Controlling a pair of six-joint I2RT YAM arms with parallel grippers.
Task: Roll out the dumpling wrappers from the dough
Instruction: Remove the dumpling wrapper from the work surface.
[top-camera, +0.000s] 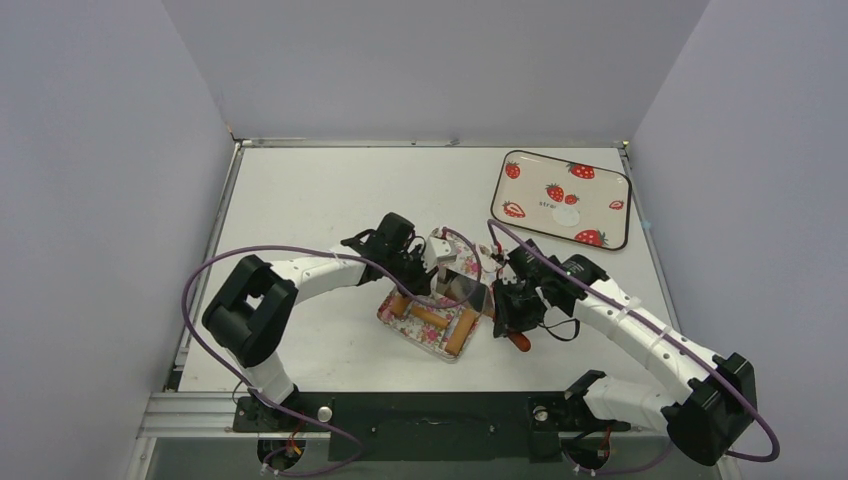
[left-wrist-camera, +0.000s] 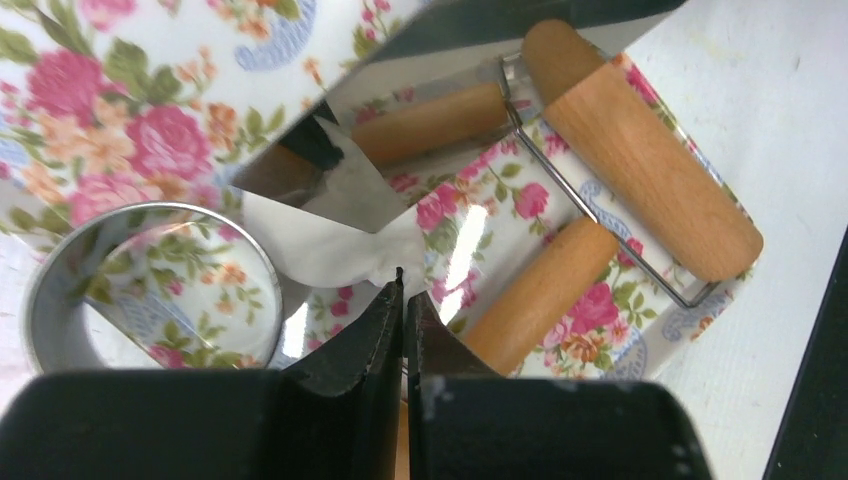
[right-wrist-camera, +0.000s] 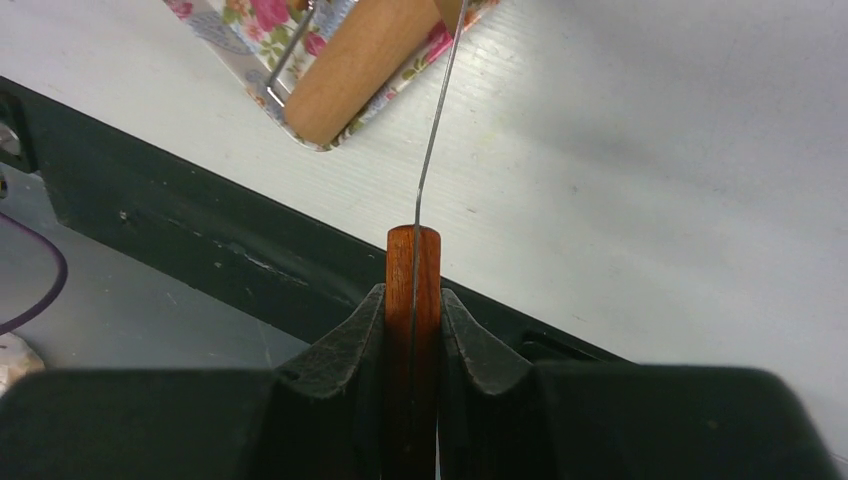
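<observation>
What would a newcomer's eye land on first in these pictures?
The floral tray in the middle draws the eye, with a wooden roller lying on it. The right gripper is shut on a red-brown-handled knife whose shiny blade reaches over that tray, and the left gripper is shut beside a silver ring. Far right, a strawberry tray holds one white dumpling wrapper.

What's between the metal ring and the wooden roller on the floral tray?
In the left wrist view, the whitish dough lies there, at the blade of the knife, with the shut left gripper close before it.
</observation>
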